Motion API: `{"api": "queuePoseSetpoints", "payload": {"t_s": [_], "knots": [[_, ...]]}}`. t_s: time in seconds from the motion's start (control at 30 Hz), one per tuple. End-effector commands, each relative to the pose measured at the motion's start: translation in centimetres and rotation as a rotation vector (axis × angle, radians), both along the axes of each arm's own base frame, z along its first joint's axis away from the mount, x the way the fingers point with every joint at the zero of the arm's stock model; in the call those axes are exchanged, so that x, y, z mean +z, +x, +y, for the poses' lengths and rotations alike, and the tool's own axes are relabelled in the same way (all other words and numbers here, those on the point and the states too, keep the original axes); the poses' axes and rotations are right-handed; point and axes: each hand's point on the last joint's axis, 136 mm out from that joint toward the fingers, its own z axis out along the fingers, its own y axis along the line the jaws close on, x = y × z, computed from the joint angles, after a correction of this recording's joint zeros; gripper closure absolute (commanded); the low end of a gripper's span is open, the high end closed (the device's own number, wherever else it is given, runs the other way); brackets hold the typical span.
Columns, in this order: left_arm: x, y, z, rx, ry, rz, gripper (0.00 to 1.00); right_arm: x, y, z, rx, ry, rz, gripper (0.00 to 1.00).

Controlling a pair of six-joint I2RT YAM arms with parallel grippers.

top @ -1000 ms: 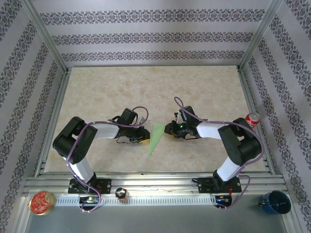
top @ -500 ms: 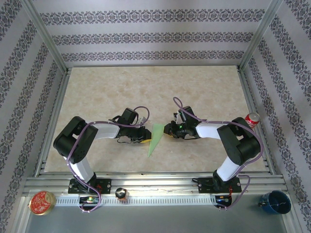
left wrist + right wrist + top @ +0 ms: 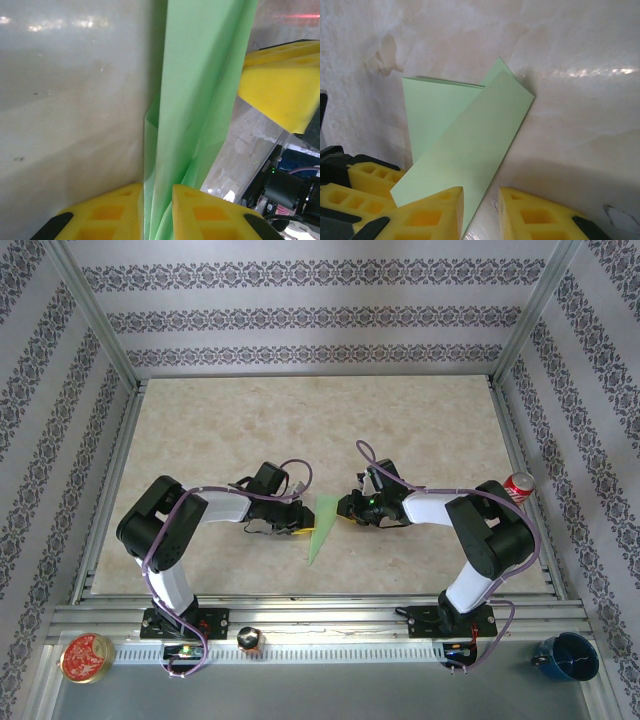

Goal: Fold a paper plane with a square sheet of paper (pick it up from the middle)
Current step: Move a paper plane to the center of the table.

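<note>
The square sheet of paper is folded into a slim, pointed pale-green paper plane (image 3: 320, 530), lying on the table between the two grippers with its tip toward the near edge. My left gripper (image 3: 300, 527) meets it from the left. In the left wrist view the creased paper plane (image 3: 200, 90) runs up from between the yellow fingers of the left gripper (image 3: 158, 210), which stand slightly apart around its folded layers. My right gripper (image 3: 344, 508) is at the plane's wide end. Its jaws (image 3: 481, 215) stand slightly apart, with the paper plane's (image 3: 465, 145) edge beside the left finger and bare table in the gap.
A red can (image 3: 519, 486) stands at the table's right edge near the right arm's elbow. On the front rail are a red tin (image 3: 86, 657), a small dark object (image 3: 248, 640) and a blue mug (image 3: 566, 656). The marbled tabletop (image 3: 300, 420) stretches behind the grippers.
My left arm has edged to the right, toward the paper, and the plane's tip has shifted slightly right. The right arm has hardly moved.
</note>
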Motion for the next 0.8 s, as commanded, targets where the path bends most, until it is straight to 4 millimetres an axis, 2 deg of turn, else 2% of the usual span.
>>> {"api": "queuePoseSetpoints", "payload": {"t_s": [0.0, 0.33, 0.47, 0.63, 0.77], "knots": [[-0.7, -0.4, 0.1, -0.033, 0.054, 0.002, 0.78, -0.4, -0.5, 0.5, 0.012, 0.010, 0.019, 0.73], [-1.5, -0.9, -0.3, -0.059, 0.067, 0.023, 0.74, -0.6, -0.5, 0.6, 0.014, 0.015, 0.024, 0.73], [-0.9, -0.5, -0.6, -0.050, 0.049, 0.002, 0.80, -0.6, -0.4, 0.7, 0.013, 0.018, 0.025, 0.73], [0.8, 0.4, -1.3, -0.039, 0.001, -0.044, 0.90, -0.3, -0.3, 0.9, 0.016, 0.023, 0.019, 0.73], [1.9, 0.7, -1.6, -0.030, -0.025, -0.072, 0.93, 0.1, -0.2, 0.9, 0.018, 0.027, 0.014, 0.73]]}}
